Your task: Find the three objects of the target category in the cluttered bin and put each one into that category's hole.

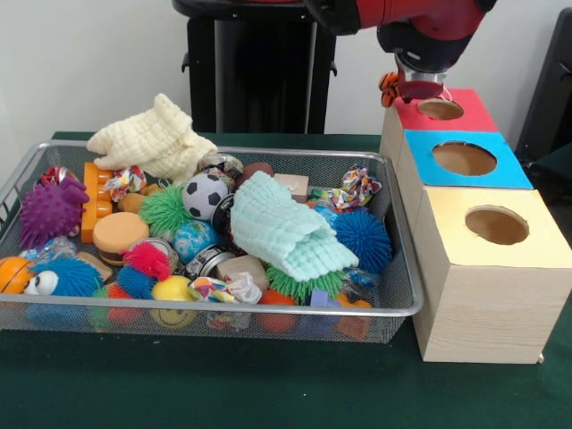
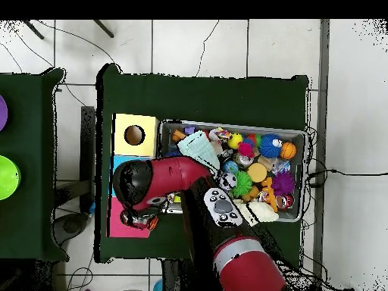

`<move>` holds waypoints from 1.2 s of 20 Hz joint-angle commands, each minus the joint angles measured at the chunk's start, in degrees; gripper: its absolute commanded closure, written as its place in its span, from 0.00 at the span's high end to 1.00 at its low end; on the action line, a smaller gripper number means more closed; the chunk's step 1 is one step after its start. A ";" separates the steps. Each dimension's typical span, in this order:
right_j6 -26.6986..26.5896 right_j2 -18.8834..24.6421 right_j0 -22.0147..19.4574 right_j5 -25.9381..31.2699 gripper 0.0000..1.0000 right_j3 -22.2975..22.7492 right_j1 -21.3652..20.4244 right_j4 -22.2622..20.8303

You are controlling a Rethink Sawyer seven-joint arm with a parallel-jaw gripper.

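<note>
My gripper (image 1: 420, 88) hangs just above the red-panelled hole (image 1: 440, 109) at the far end of the pale wooden box. It is shut on a small orange-and-black striped plush tiger (image 1: 389, 87), which sticks out at its left side. In the overhead view the gripper (image 2: 136, 220) covers the hole on the red panel (image 2: 120, 229), with the tiger (image 2: 150, 223) beside it. The silver wire-mesh bin (image 1: 223, 310) sits left of the box, full of toys. I see no other plush animal in it; a bear is hidden or out of view.
The blue-panelled hole (image 1: 464, 158) and the yellow-panelled hole (image 1: 497, 225) lie nearer the camera. In the bin are a cream cloth (image 1: 152, 138), a mint cloth (image 1: 286, 231), a soccer ball (image 1: 205, 196), spiky balls (image 1: 52, 210) and a rope toy (image 1: 357, 188).
</note>
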 commanded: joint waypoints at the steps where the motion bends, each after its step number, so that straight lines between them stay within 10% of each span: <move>1: 5.89 3.17 -0.93 -5.51 0.00 5.08 2.96 -0.06; 24: 8.42 10.64 -0.84 -15.58 0.00 9.93 -4.15 7.06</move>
